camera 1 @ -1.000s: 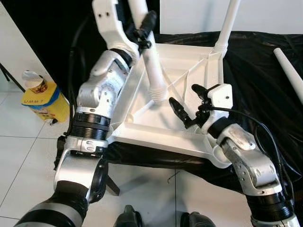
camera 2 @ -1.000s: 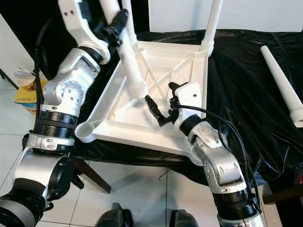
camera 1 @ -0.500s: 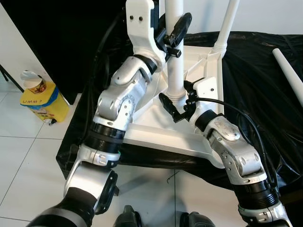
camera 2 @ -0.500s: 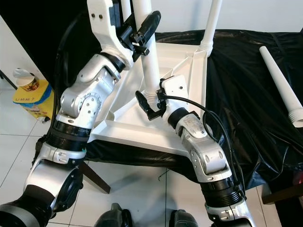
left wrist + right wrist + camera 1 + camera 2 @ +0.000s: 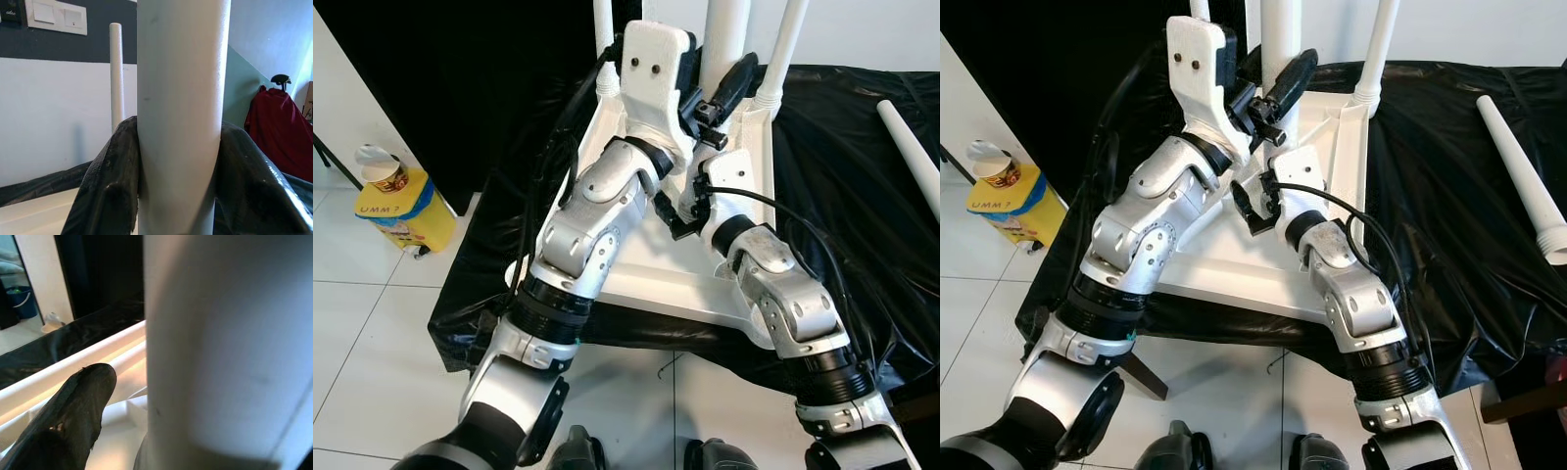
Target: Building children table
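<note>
Our left end effector point(image 5: 178, 181) is clamped on a white leg point(image 5: 181, 98) standing upright, long axis vertical, over the upturned table point(image 5: 744, 171). Just below it, our right end effector point(image 5: 1252, 208) has its fingers apart beside the leg's base. A loose leg point(image 5: 1520, 171) lies well apart.

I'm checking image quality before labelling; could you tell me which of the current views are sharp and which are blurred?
Left eye view: evenly lit and sharp, left gripper crisp. Left wrist view: table leg sharp between the fingers. Right wrist view: the leg is a soft, out-of-focus mass.
</note>
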`<state>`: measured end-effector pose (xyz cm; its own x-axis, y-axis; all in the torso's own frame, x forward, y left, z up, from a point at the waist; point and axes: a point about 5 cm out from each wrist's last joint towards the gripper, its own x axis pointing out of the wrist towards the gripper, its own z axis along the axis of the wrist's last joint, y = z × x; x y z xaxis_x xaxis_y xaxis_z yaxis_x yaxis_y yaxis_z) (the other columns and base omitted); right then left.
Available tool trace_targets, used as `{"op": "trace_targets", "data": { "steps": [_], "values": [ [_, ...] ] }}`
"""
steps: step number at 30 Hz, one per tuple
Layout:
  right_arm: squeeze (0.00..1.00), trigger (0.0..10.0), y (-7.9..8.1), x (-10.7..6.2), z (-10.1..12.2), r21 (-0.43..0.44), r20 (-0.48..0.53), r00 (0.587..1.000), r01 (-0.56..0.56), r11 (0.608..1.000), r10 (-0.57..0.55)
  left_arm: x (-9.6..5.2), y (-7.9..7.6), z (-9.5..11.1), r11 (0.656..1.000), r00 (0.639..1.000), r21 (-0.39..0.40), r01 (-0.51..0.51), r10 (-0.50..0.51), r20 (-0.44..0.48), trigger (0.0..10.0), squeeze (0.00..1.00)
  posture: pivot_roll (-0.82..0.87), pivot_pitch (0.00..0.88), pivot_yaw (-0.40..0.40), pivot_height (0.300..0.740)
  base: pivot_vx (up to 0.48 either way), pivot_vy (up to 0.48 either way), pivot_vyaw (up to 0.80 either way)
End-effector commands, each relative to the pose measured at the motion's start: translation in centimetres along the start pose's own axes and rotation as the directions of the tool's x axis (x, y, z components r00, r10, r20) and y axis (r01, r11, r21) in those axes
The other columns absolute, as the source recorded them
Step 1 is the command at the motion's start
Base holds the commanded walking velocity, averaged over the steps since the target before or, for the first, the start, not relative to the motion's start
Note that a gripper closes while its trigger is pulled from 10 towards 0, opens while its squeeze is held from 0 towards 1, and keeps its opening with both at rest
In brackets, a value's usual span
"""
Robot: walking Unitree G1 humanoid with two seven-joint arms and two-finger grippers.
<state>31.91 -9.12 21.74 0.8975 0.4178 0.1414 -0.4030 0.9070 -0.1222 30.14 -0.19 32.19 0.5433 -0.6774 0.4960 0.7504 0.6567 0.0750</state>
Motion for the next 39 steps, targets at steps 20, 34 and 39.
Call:
{"op": "trace_targets", "data": {
  "steps": [20, 34, 39],
  "values": [
    [0.0, 0.0, 0.2, 0.1, 0.0, -0.055, 0.029, 0.999, -0.024, 0.998, 0.026, 0.2, -3.0, -1.0, 0.989, 0.99, -0.025, 0.143, -0.143, -0.017, 10.0, 0.0, 0.03, 0.053, 0.01, 0.74, 0.0, 0.0, 0.0],
    [0.0, 10.0, 0.1, -0.5, -0.3, -0.005, 0.04, 0.999, 0.028, 1.0, -0.028, -0.1, -2.8, -1.4, 0.99, 0.991, -0.056, 0.129, -0.131, -0.034, 10.0, 1.0, 0.03, 0.056, 0.009, 0.74, 0.0, 0.0, 0.0],
    [0.0, 10.0, -0.2, -0.7, -0.6, 0.064, 0.019, 0.996, 0.091, 0.994, -0.093, -0.2, -2.5, -1.2, 0.994, 0.994, -0.033, 0.108, -0.109, -0.022, 10.0, 0.0, 0.03, 0.07, 0.01, 0.74, 0.0, 0.0, 0.0]
  ]
}}
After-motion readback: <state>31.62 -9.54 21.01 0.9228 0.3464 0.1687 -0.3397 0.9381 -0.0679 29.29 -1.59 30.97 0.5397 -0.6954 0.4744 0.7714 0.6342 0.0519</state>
